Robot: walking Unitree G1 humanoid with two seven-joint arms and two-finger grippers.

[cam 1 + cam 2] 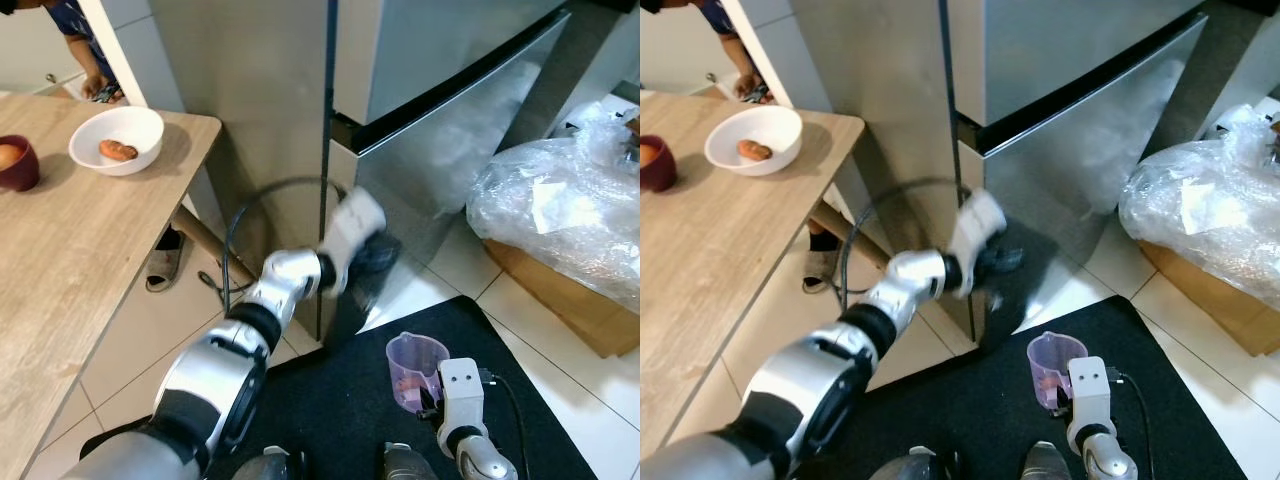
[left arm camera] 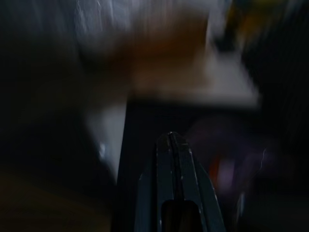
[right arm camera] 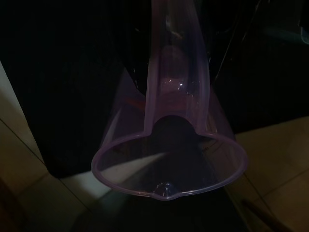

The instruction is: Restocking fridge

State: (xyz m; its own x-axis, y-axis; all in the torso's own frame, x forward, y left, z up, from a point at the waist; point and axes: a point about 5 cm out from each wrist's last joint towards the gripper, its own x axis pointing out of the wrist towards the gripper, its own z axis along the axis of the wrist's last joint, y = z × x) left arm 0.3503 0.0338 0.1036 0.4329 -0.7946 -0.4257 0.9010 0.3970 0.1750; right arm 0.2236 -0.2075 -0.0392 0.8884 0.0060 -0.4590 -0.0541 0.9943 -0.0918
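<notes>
The jug (image 1: 416, 370) is thin clear purple plastic with a pouring lip, so it is judged light, fairly stiff and slippery; the handle is the best place to grasp. The right gripper (image 3: 176, 128) holds it low over the black mat (image 1: 340, 400), in front of the fridge (image 1: 450, 120). The left gripper (image 2: 175, 159), fingers pressed together and holding nothing, reaches toward the fridge door's lower edge.

The left gripper (image 1: 375, 255) is motion-blurred against the fridge (image 1: 440, 150); the left wrist view is smeared.
</notes>
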